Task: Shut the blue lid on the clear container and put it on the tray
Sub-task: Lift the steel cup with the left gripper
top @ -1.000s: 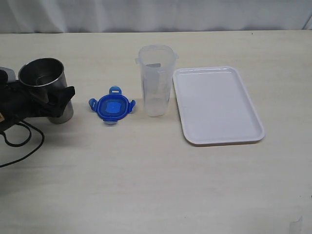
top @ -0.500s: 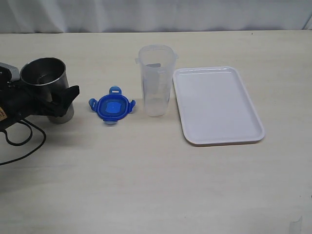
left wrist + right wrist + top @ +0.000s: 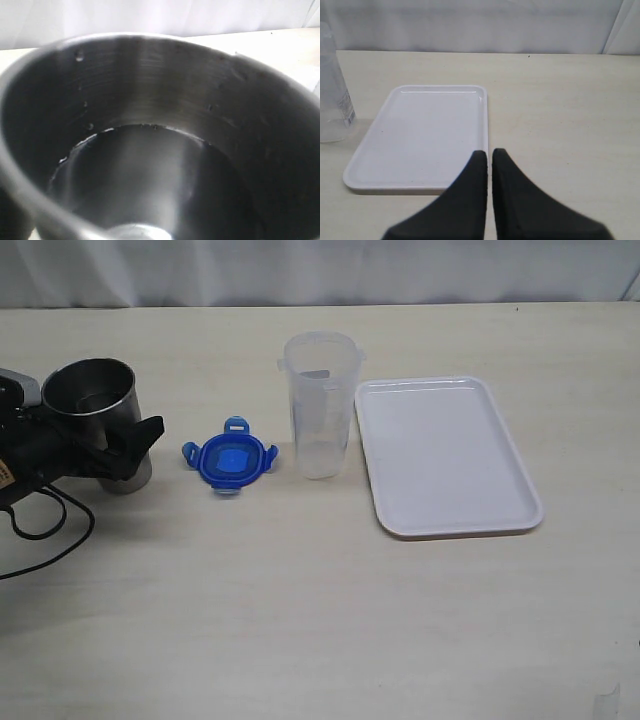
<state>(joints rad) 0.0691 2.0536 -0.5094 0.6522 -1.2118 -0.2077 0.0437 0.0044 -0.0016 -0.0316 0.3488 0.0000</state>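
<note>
Tabletop point(image 3: 300, 620) of pale wood grain carried everything, and the clear container point(image 3: 320, 405) stood upright near its middle, open at the top with no lid on it. Just beside the container, on its right in the exterior view and not touching it, lay the white tray point(image 3: 445, 455), flat and bare. Well apart from the container on its other side, the left gripper point(image 3: 100, 440) reached in from the table's edge with its black jaws spread wide around a steel cup point(image 3: 88, 400), one finger point(image 3: 140, 435) lying against the cup's wall on the side facing the container. The left wrist view was filled by that cup's dull grey inside point(image 3: 150, 150). Between the cup and the container, nearer the container but clear of it, the blue lid point(image 3: 231, 459) lay flat on the table with its four tabs splayed outward. The right gripper point(image 3: 489, 154) appeared only in its own wrist view, its two black fingers pressed together with nothing between them, their tips only lining up in that view with the tray's point(image 3: 420, 130) edge on the side away from the container point(image 3: 332, 95).
</note>
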